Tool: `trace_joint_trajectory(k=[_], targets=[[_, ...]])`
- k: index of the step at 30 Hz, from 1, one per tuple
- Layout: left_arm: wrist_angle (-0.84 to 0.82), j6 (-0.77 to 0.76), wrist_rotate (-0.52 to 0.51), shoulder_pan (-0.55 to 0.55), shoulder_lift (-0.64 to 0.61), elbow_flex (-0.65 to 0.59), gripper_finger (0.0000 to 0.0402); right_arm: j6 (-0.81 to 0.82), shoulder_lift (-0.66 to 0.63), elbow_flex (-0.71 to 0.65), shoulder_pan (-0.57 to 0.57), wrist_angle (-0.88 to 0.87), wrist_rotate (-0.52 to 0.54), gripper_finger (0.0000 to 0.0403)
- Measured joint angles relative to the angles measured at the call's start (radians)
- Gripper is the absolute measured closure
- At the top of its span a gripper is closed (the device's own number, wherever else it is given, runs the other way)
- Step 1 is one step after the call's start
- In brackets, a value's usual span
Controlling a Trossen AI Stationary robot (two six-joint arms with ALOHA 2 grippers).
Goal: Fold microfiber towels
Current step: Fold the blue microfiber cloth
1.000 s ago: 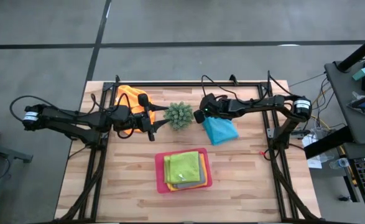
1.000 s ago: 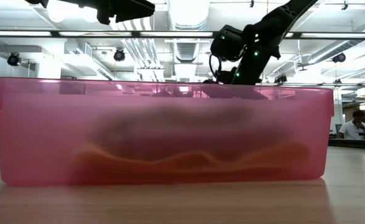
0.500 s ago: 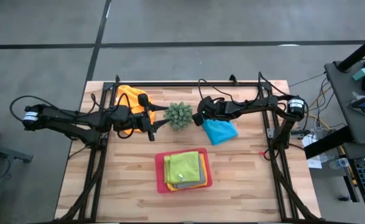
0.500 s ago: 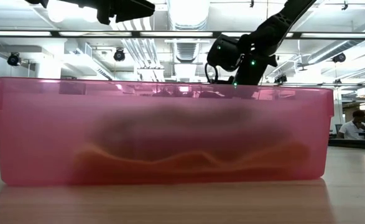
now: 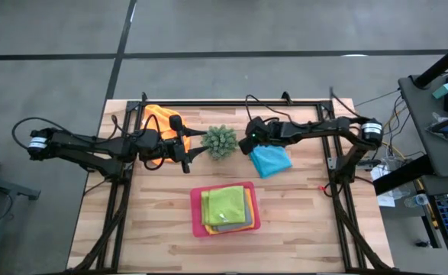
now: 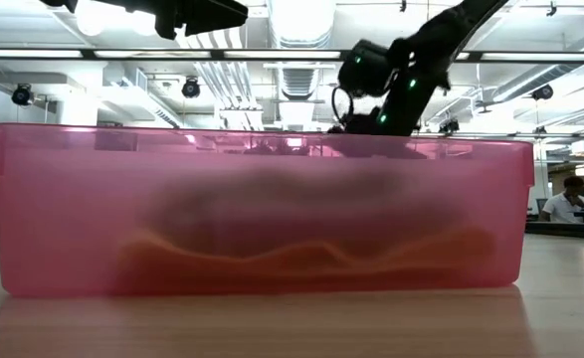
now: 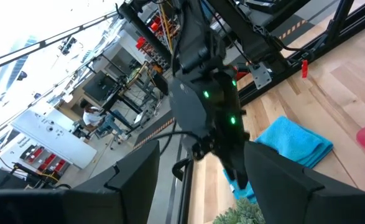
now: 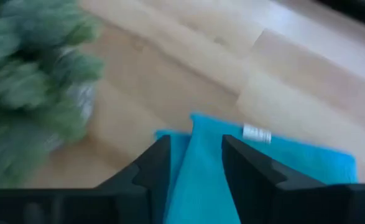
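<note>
Folding the light blue microfiber towel (image 5: 270, 160), lying near the table's far edge beside the spiky green plant (image 5: 219, 141): right tool (image 8: 194, 163) over it, fingers apart; left tool (image 5: 184, 148) idle, open; next, regrip an edge.

Bright, even light falls from the ceiling tube lamps (image 6: 301, 52), which glare white in the low view. Shadows on the wooden surface (image 5: 155, 221) are soft and faint. Up close, the pink tray (image 6: 262, 209) shows hazy, its contents smeared. The right wrist view is blurred, the plant (image 8: 27, 81) a green smudge. The bright ceiling washes out the left wrist view.
</note>
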Motion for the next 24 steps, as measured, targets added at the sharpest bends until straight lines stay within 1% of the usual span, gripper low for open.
trace_joint_trajectory(k=[3,6,10,12,16,18,24], targets=[[0.000,0.000,0.000,0.000,0.000,0.000,0.0182,0.021,-0.056,0.000,0.003,-0.107,-0.101,0.0252],[0.000,0.000,0.000,0.000,0.000,0.000,0.0182,0.053,-0.098,0.000,0.027,-0.216,-0.208,0.0254],[0.000,0.000,0.000,0.000,0.000,0.000,0.0182,0.061,-0.111,0.000,0.107,-0.335,-0.276,0.0272],[0.000,0.000,0.000,0.000,0.000,0.000,0.0182,0.100,-0.112,-0.001,0.145,-0.371,-0.310,0.0280],[0.001,0.000,0.000,0.000,0.000,0.000,0.0182,0.173,-0.111,-0.001,0.197,-0.371,-0.331,0.0291],[0.001,0.000,0.000,0.000,0.000,0.000,0.0182,0.183,-0.106,-0.001,0.211,-0.372,-0.331,0.0294],[0.001,-0.001,0.000,0.000,0.000,0.000,0.0182,0.203,-0.072,-0.001,0.214,-0.363,-0.329,0.0303]])
